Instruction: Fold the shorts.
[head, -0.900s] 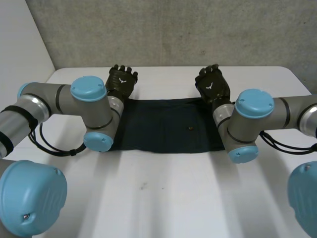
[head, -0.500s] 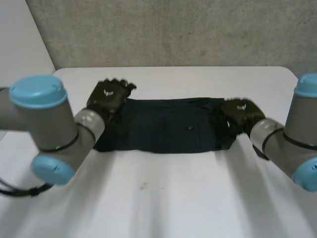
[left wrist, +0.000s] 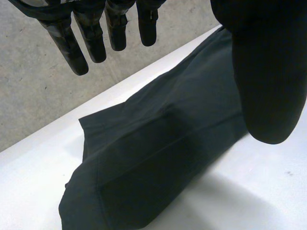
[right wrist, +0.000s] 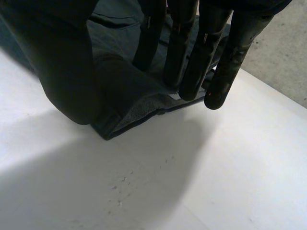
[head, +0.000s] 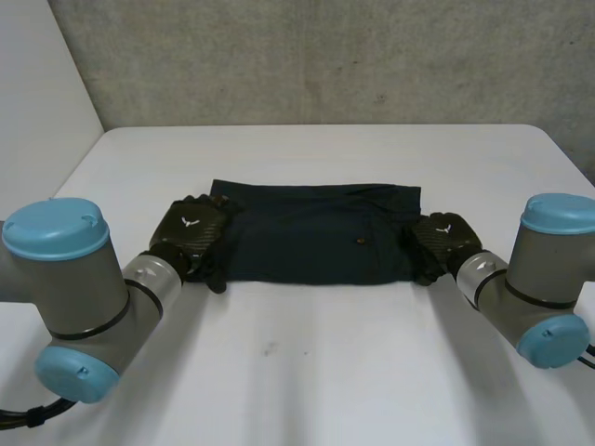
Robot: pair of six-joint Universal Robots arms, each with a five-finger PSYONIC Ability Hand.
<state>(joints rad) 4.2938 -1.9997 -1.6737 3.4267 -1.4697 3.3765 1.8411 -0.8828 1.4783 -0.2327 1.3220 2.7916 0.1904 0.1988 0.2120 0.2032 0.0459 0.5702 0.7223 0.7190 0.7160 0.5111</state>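
**Now get a good hold on both ends**

From the head view, the dark shorts lie flat across the middle of the white table. Your left hand is low at the 9 o'clock end of the shorts. Your right hand is low at the 3 o'clock end. Each one is by a near corner.

From the left wrist view, the fingers are straight and far from the thumb. They hang over the shorts and hold nothing. I think you should go down until the cloth edge sits between fingers and thumb, then squeeze.

From the right wrist view, the fingers are straight, with their tips down on the end of the shorts. The thumb is just beside a small bump of cloth. It looks like nothing is squeezed yet, so close up on that bump.

Try to catch every layer, not just the top one. Lift the right end, then carry it toward 9 o'clock so it lands right on the left end.
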